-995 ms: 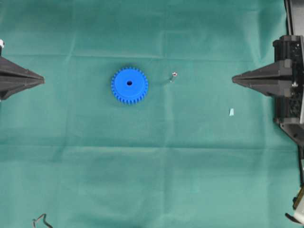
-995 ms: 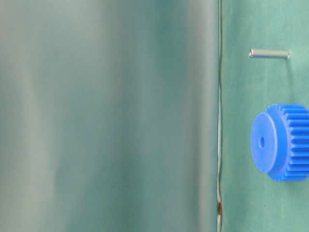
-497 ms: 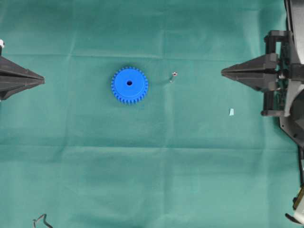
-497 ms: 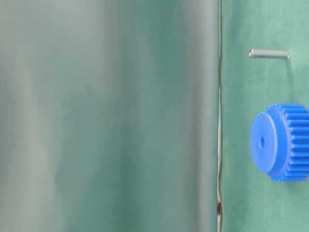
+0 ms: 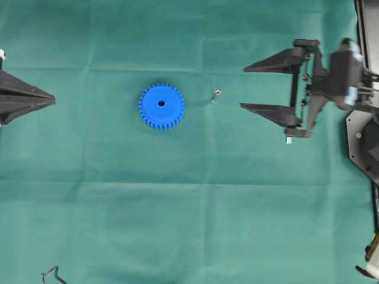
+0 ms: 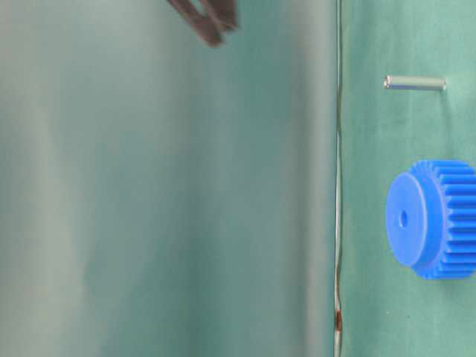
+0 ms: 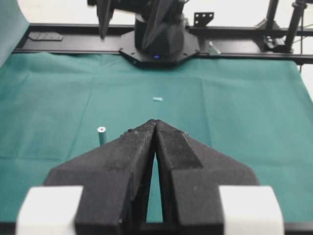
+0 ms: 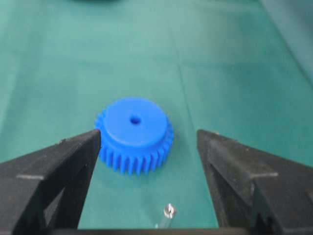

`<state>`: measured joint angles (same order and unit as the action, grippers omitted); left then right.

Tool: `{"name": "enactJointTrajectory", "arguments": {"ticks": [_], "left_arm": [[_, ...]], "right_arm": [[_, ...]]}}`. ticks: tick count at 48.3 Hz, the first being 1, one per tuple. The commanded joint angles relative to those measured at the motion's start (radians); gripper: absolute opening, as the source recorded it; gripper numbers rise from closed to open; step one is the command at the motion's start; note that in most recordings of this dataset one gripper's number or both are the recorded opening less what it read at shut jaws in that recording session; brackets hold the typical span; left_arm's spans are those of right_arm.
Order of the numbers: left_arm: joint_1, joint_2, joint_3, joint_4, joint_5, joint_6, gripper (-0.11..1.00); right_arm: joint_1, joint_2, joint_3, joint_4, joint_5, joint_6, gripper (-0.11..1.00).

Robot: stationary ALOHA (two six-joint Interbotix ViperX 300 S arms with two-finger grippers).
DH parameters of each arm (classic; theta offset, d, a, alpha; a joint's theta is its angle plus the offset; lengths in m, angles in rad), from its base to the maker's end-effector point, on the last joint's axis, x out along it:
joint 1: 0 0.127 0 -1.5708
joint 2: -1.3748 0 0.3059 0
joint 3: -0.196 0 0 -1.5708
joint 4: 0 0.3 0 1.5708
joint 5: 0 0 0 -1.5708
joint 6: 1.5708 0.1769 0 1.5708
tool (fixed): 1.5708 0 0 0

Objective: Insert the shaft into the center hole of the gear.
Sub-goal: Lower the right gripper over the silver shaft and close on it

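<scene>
At the middle of the green cloth (image 5: 177, 225) the gear (image 5: 161, 106) is lying flat on its toothed rim, its face turned upward so the center hole (image 5: 161, 103) is showing as a small dark dot, ready to take a pin from above. Just beside it, at about three o'clock in the overhead view, the shaft (image 5: 216, 94) is standing upright on the cloth and apart from the gear; the left wrist view is showing it (image 7: 101, 135) as a small vertical post.

At three o'clock from the shaft, the right gripper (image 5: 243, 88) is hovering with its two fingers spread wide and nothing between them. Its wrist view is framing gear (image 8: 134, 134) and shaft (image 8: 168, 212) between the fingers, which suggests it is lining up to straddle the pin. A small pale scrap (image 5: 288, 140) is peeking out near its lower finger.

At nine o'clock, the left gripper (image 5: 53, 100) is sitting well apart from the gear, its fingers pressed together and holding nothing, seemingly parked out of the way.
</scene>
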<state>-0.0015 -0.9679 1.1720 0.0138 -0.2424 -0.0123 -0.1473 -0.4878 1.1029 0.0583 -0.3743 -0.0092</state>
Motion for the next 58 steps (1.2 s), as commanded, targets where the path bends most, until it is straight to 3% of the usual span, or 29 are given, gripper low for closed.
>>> {"name": "enactJointTrajectory", "arguments": {"ticks": [1, 18, 49, 54, 58], "left_arm": [[-0.002, 0.005, -0.025, 0.003, -0.005, 0.002, 0.0], [-0.002, 0.009, -0.025, 0.003, 0.0, 0.002, 0.0], [-0.002, 0.011, -0.025, 0.003, 0.008, 0.002, 0.0], [0.0, 0.012, -0.025, 0.003, 0.006, 0.002, 0.0], [-0.002, 0.011, -0.025, 0.003, 0.006, 0.002, 0.0]], "right_arm": [[-0.018, 0.063, -0.026, 0.015, -0.037, 0.003, 0.83], [-0.038, 0.307, -0.061, 0.069, -0.1, 0.002, 0.83], [-0.038, 0.472, -0.067, 0.118, -0.184, 0.003, 0.82], [-0.038, 0.48, -0.071, 0.12, -0.179, 0.003, 0.75], [-0.035, 0.483, -0.077, 0.118, -0.178, 0.002, 0.59]]}}
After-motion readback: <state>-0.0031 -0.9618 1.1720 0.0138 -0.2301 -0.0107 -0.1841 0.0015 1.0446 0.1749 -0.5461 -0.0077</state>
